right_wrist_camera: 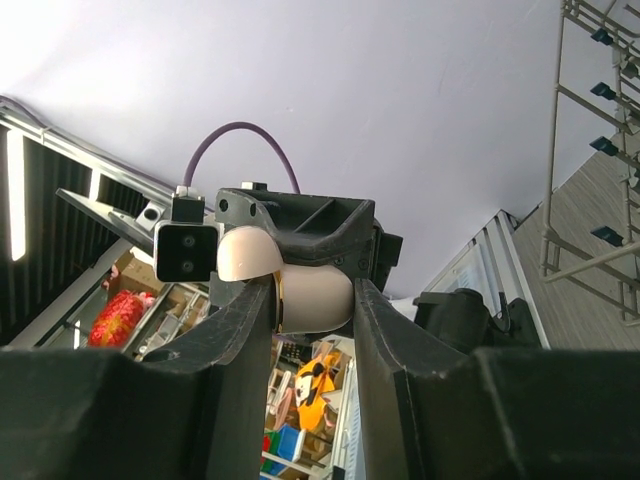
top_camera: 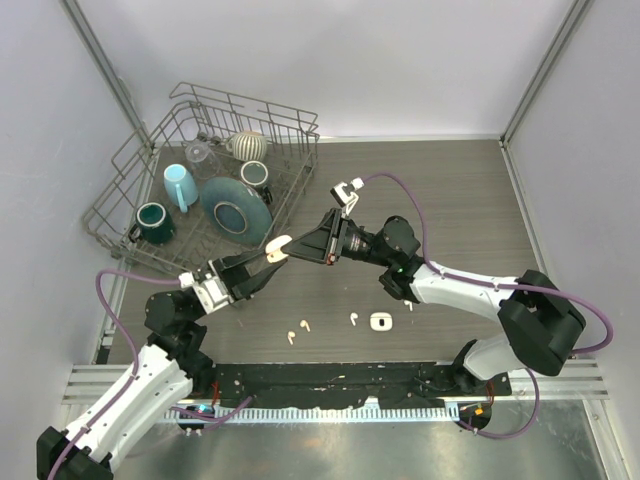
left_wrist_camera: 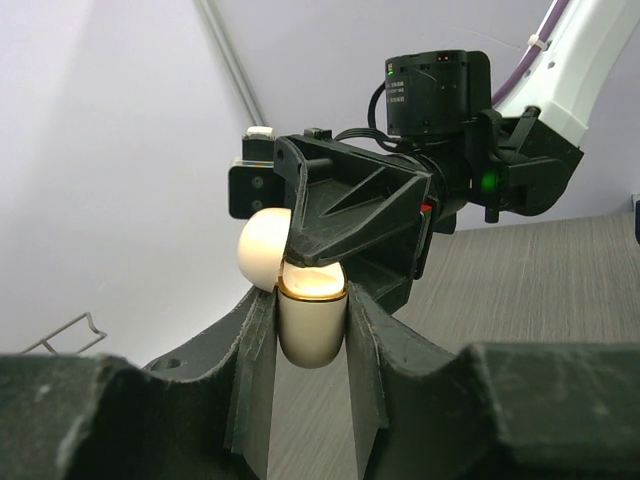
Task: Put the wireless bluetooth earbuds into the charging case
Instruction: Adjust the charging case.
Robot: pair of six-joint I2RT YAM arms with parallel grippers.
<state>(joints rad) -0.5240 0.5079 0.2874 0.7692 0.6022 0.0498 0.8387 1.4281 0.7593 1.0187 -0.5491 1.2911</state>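
Where my two arms meet: above the table, left of its middle, with the charging case raised between them, off the surface.
Charging case: cream-white with a rounded body and a gold-coloured rim. Its lid is hinged open and stands off to one side.
Left jaws: opening around the case body. In the left wrist view a black finger is still beside each flank.
Right jaws: grasping the same case from the opposite direction. In the right wrist view the body sits between the two fingers and touches both.
Inside of the case: hidden by my right jaws, so I cannot tell what it holds.
Earbuds: small, white and short-stemmed, lying on the table near its front edge, well apart from the case. A pair lies close together below the case, and a single earbud lies further right.
Small white rounded piece: just beside the single earbud. It is too small for me to tell what it is.
Dish rack: wire, at the table's far left, holding a teal plate, a pale blue cup and a dark mug.
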